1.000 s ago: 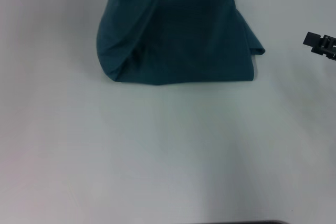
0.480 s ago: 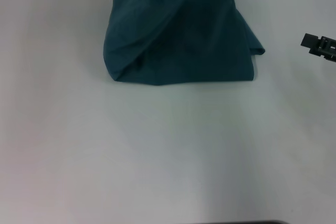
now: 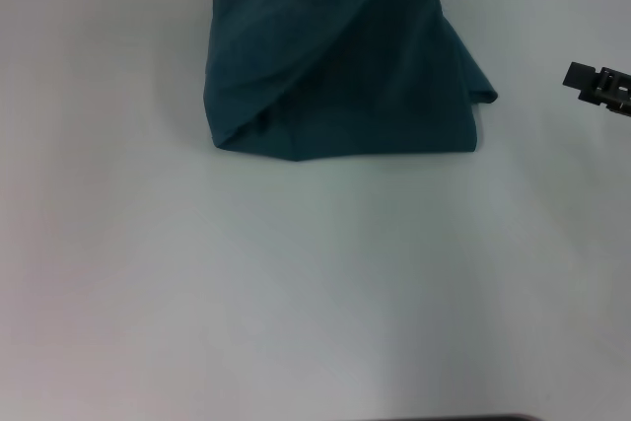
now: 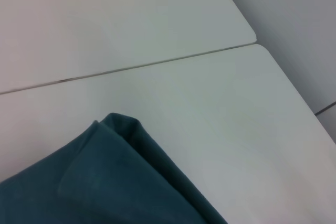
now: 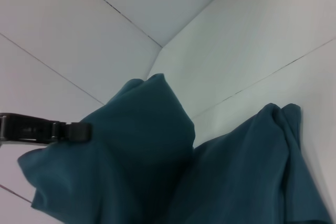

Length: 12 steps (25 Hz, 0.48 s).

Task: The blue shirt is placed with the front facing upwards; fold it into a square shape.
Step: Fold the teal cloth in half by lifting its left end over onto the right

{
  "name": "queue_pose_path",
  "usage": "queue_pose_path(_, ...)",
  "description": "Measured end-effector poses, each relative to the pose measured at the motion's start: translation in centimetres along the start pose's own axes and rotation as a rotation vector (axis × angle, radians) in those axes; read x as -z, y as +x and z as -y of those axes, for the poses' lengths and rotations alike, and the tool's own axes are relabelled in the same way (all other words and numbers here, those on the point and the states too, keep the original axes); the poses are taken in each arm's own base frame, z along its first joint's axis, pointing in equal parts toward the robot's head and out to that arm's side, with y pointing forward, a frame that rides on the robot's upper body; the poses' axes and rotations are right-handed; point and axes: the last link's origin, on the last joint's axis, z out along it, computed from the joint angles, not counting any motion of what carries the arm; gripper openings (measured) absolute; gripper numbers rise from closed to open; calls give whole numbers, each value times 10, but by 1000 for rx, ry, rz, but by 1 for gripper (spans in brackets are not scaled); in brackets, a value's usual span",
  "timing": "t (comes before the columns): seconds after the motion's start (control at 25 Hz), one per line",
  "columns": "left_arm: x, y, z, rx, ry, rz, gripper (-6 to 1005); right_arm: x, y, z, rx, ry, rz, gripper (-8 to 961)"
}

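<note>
Shirt (image 3: 394,86) on tabletop (image 3: 296,293), left flap lifted mid-fold by left tool (image 5: 58,130), grip unclear; next: lay flap across; right tool (image 3: 601,86) idle, state unclear.

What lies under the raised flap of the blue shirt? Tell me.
Under the lifted flap of the blue shirt lies its own lower layer, flat on the white table. The flap shadows the fold beneath; anything between the layers is hidden. The right gripper waits apart.

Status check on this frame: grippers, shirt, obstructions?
Left gripper clamped on lifted flap of blue shirt. Right gripper parked at table's right edge. Nothing obstructing.
</note>
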Motion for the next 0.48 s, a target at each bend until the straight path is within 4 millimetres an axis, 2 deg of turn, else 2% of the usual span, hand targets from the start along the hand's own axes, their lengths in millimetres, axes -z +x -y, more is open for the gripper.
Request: queue_pose_path(0.48,-31,1,-23,-26,-35,-30,139,-3,-1,-1,5,-3,-12,928)
